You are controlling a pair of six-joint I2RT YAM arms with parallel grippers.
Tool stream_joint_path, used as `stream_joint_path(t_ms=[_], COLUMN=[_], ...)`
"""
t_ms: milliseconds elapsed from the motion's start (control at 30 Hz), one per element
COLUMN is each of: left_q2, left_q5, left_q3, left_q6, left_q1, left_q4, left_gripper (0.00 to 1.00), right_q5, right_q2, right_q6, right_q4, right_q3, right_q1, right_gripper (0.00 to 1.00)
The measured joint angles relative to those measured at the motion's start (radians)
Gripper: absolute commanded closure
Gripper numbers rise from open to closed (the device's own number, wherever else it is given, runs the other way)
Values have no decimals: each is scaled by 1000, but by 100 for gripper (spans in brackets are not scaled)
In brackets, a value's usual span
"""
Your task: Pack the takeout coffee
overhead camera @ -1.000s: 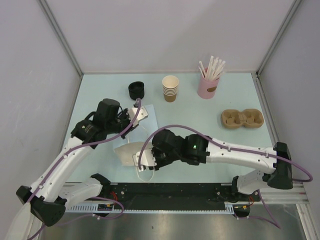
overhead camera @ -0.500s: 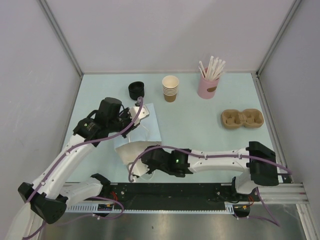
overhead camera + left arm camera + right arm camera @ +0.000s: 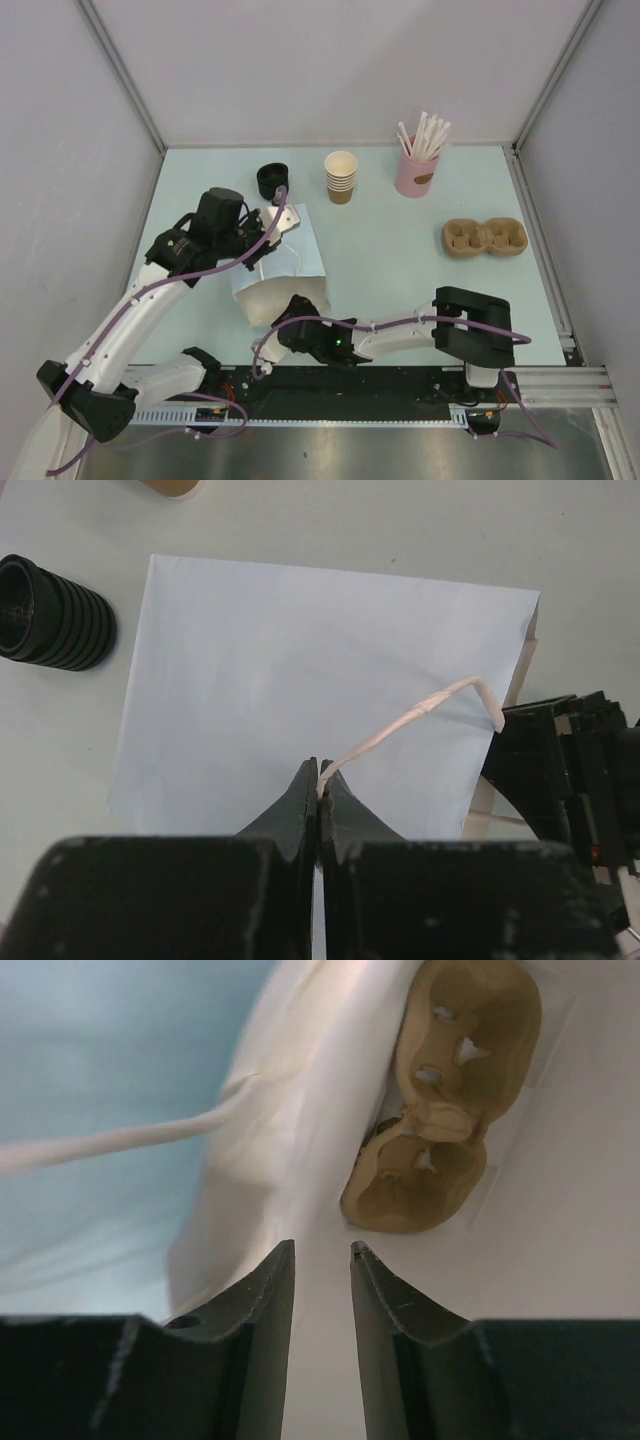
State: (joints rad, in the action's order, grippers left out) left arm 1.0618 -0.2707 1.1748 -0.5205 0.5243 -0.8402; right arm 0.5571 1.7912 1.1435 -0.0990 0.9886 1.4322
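Observation:
No single lidded kraft cup shows in any view; the takeout coffee is out of sight. A white paper bag (image 3: 283,268) lies on the table with its mouth toward the near edge. My left gripper (image 3: 280,222) is shut on the bag's twisted white handle (image 3: 420,712), with the tips (image 3: 321,778) over the bag's flat side (image 3: 300,670). My right gripper (image 3: 322,1250) is open and empty, pointing into the bag's white inside (image 3: 300,1110). Its wrist (image 3: 312,338) sits low at the bag's mouth. A brown pulp cup carrier (image 3: 440,1100) shows deep in the bag.
A stack of black lids (image 3: 272,180) stands beside the left gripper and shows in the left wrist view (image 3: 50,615). A stack of lidless brown cups (image 3: 341,177), a pink cup of white sticks (image 3: 418,170) and another pulp carrier (image 3: 485,238) stand at the back and right.
My right arm has dropped low, its gripper now at the bag's mouth. The bag has opened fuller.

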Motion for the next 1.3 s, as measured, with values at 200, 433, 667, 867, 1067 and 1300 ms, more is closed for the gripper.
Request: stream_joint_path(t_ms=[200, 433, 667, 867, 1067, 1300], left_q2=[0, -2, -2, -2, -2, -3], left_q5=[-5, -9, -25, -31, -35, -48], left_q3=[0, 10, 50, 60, 64, 78], left_q6=[0, -2, -2, -3, -3, -3], left_q1=[0, 0, 0, 0, 0, -1], left_q4=[-18, -39, -56, -72, -95, -102], left_gripper=[100, 100, 100, 100, 100, 100], right_q5=[3, -57, -115, -148, -159, -174], right_q2=[46, 61, 149, 259, 336, 383], right_q6=[37, 32, 52, 84, 83, 98], right_q4=[-153, -245, -334, -403, -401, -408], right_q3=[-5, -5, -5, 21, 135, 214], right_q1=[-66, -167, -203, -217, -289, -352], right_gripper=[76, 100, 100, 100, 100, 100])
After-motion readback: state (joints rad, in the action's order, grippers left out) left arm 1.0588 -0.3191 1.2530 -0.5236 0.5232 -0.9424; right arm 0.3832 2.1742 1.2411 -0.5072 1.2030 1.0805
